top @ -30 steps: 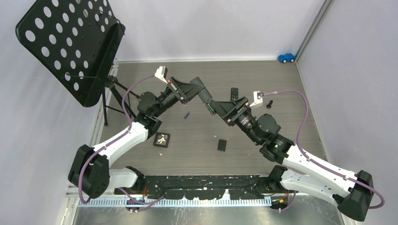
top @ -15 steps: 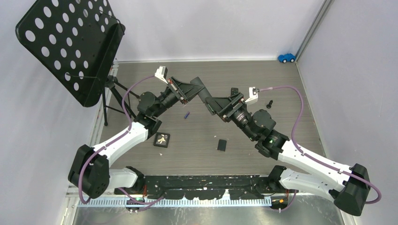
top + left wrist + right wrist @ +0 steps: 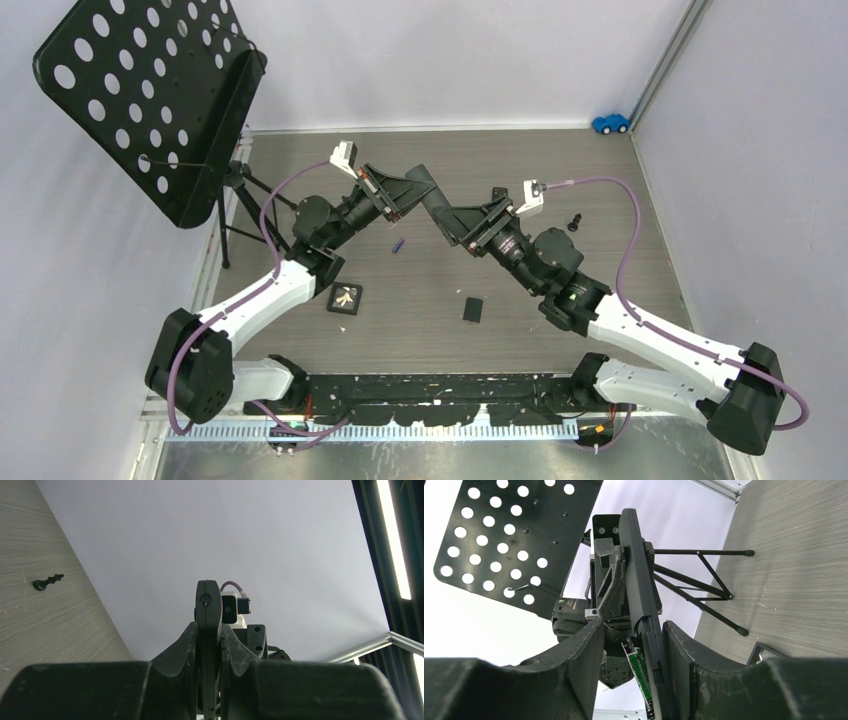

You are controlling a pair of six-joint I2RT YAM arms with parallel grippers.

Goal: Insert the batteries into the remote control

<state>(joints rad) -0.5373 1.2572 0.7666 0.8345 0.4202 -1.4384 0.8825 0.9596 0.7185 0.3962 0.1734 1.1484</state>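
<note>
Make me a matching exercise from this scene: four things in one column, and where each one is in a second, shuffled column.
Things:
1. toy car
2. remote control
3. cover plate
4. music stand

Places:
A. lying flat on the table, towards its near edge
B. clamped in the left gripper
C. in the far right corner
D. standing at the far left

Pairs: 1-C, 2-B, 3-A, 4-D

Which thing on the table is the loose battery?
Follow the left arm out to its wrist. Just on the near side of it lies the battery, a tiny blue stick. The black tile and cover closer in are flat and bigger.
</note>
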